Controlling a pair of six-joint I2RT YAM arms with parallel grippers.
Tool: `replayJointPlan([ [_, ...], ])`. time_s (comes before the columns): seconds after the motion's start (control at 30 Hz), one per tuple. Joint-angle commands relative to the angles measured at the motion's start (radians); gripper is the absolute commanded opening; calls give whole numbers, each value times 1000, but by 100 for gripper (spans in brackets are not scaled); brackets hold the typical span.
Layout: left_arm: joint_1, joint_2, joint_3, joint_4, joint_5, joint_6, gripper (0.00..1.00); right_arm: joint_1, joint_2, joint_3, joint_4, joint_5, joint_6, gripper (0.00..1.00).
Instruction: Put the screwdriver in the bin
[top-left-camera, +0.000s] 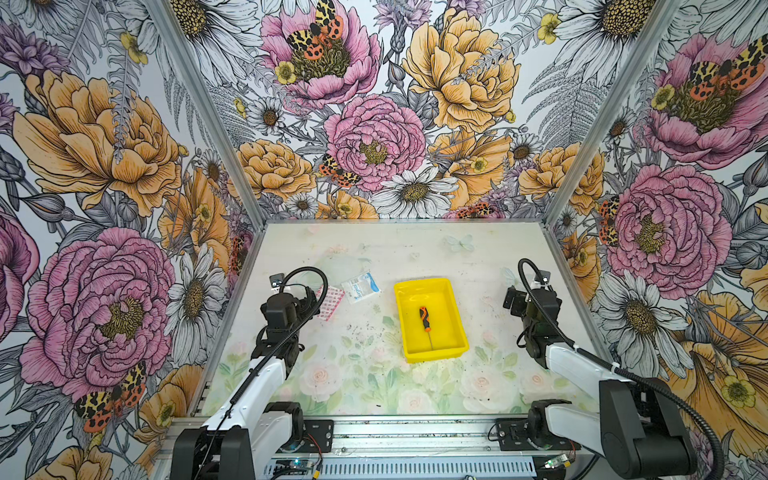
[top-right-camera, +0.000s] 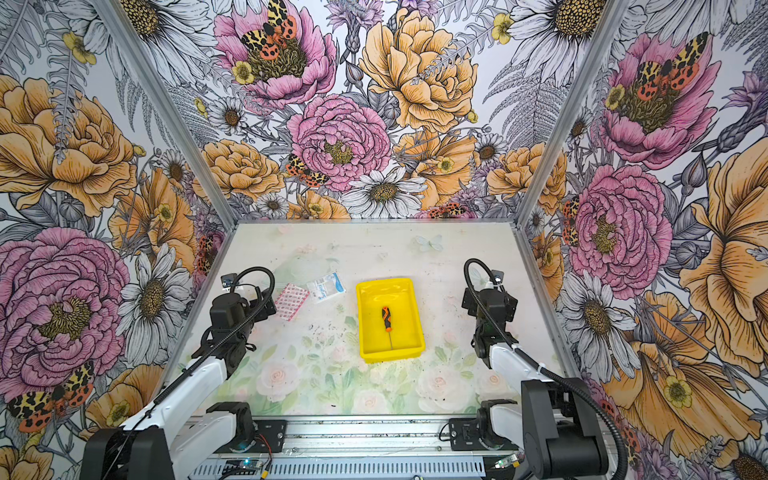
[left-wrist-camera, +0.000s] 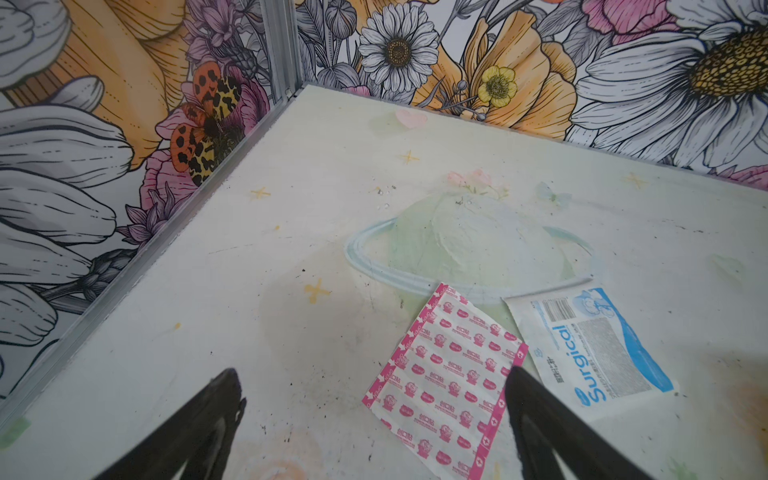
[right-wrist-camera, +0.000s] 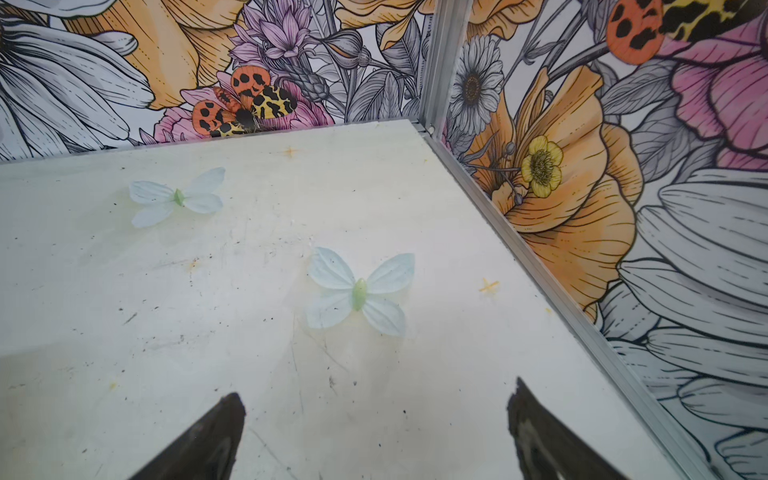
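The table (top-left-camera: 374, 374) is being taken up near its middle by the bin (top-left-camera: 434, 355), which is being shown in both top views as a shallow yellow tray. The left gripper (left-wrist-camera: 372, 374) is being held well apart to the left of the bin, with its jaws being spread wide and nothing between them. The right gripper (right-wrist-camera: 376, 388) is being held well apart to the right of the bin, also wide and with nothing gripped. A packet (top-left-camera: 360, 286) is being left near the bin's far left corner. A pink plaster (top-left-camera: 330, 301) is being left just beside it, further left of the bin. Neither is being found in a path into the bin.

The screwdriver (top-left-camera: 425, 324) is being carried flat on the bin's floor, handle toward the far wall and shaft toward the near wall, so the task is being judged as done. It is being judged light and stiff. The chunky handle is probably being the best place for a hold, across its width. The thin shaft is likely being too slippery.
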Motion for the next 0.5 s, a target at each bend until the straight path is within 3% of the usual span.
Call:
replayJointPlan([
  [0.0,23,46,-38,166,-5,23,99,-19,39,1,155,-25,-20,100],
  [0.47,79,339,7,534,43,10,99,-39,235,86,271,-34,-6,99],
])
